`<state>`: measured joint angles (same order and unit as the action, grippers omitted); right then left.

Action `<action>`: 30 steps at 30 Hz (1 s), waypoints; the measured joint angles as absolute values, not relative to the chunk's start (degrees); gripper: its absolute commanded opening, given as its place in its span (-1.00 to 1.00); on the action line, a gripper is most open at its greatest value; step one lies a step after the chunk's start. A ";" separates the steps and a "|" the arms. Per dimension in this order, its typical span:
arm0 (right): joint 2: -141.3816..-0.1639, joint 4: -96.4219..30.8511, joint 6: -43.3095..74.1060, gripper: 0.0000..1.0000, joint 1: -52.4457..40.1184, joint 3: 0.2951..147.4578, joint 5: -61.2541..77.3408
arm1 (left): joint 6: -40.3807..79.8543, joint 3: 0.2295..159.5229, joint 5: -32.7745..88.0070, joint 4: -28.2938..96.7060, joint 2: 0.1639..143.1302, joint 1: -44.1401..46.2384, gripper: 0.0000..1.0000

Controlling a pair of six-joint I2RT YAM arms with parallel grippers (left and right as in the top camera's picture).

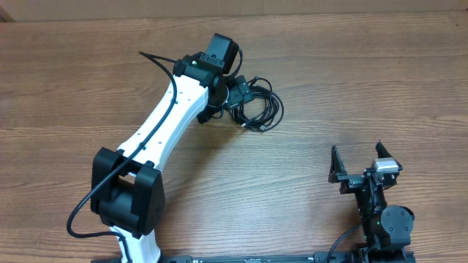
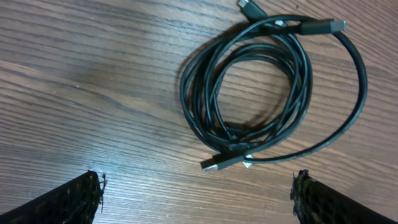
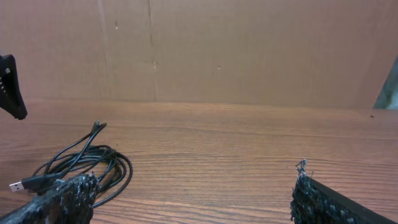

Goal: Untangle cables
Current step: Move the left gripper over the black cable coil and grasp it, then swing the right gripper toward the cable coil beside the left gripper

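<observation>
Step in hand, as judged: the left gripper (image 2: 198,193) should come down on one outer loop or a free plug end of the cables (image 2: 249,93), not the whole coil. It hangs over them, jaws spread wide, touching nothing. The cables lie coiled on the worktop's (image 1: 88,88) far half, about mid-width. The right gripper (image 1: 358,155) stands near the front right corner, spread wide and empty.

Overhead looks straight down; left wrist close above cables (image 2: 233,138); all 3 views share them
</observation>
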<state>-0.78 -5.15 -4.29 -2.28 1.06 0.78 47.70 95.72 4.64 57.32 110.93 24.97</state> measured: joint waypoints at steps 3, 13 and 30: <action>-0.78 -5.15 -4.32 1.00 -2.28 1.06 0.78 | 47.72 95.72 3.97 57.65 110.93 24.97 0.99; -0.80 -5.19 -4.29 1.00 -2.28 1.06 0.82 | 47.75 95.72 1.41 58.30 110.93 24.97 0.99; -0.75 -0.84 4.95 1.00 -2.28 1.06 33.58 | 47.75 95.72 0.99 58.28 110.93 24.97 0.99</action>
